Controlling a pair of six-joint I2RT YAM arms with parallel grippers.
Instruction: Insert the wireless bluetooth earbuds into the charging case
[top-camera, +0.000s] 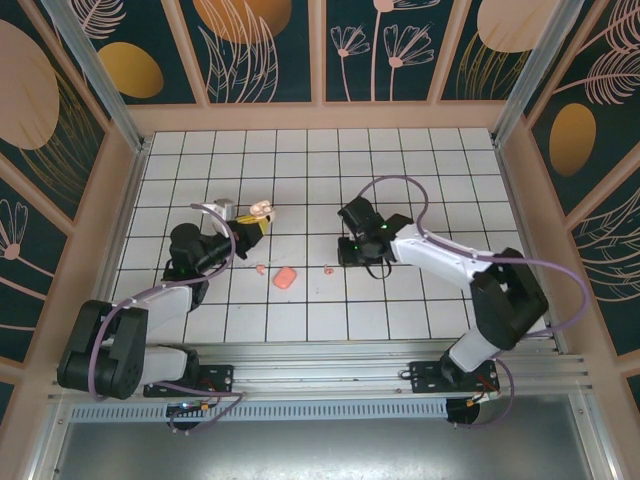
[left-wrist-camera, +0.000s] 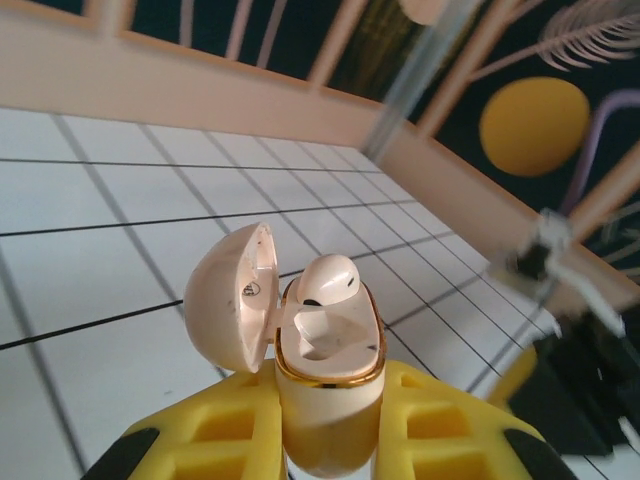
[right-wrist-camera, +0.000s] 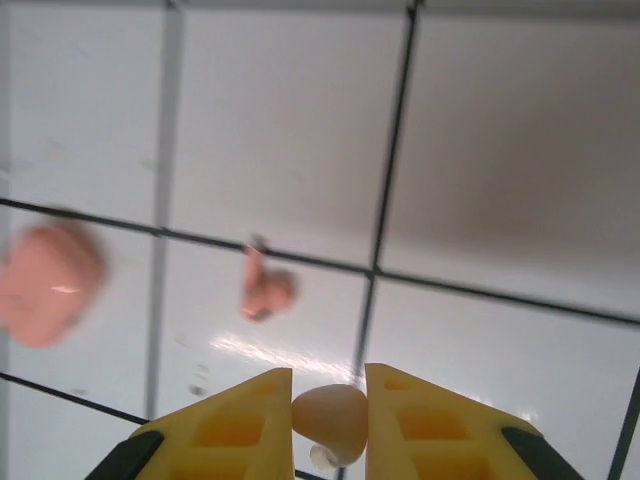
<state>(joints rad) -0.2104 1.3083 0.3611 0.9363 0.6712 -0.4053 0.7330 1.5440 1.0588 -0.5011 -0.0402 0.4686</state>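
The charging case (left-wrist-camera: 328, 420) is cream with a gold rim, and its lid (left-wrist-camera: 225, 300) hangs open to the left. My left gripper (left-wrist-camera: 328, 378) is shut on the case body and holds it upright above the tiles. One pale earbud (left-wrist-camera: 330, 280) sits in the far socket; the near socket is bare. From above, the left gripper (top-camera: 250, 226) and case (top-camera: 262, 210) are left of centre. My right gripper (right-wrist-camera: 328, 385) is just above the floor, its yellow fingers on both sides of a second pale earbud (right-wrist-camera: 332, 418). Seen from above, the right gripper (top-camera: 343, 258) is mid-table.
A salmon-pink rounded block (top-camera: 285, 278) lies between the two grippers, blurred at the left edge (right-wrist-camera: 45, 285) of the right wrist view. A small pink piece (right-wrist-camera: 265, 290) lies on a tile just ahead of the right fingers. Another small pink bit (top-camera: 262, 269) lies near the block. Walls enclose the tiled floor.
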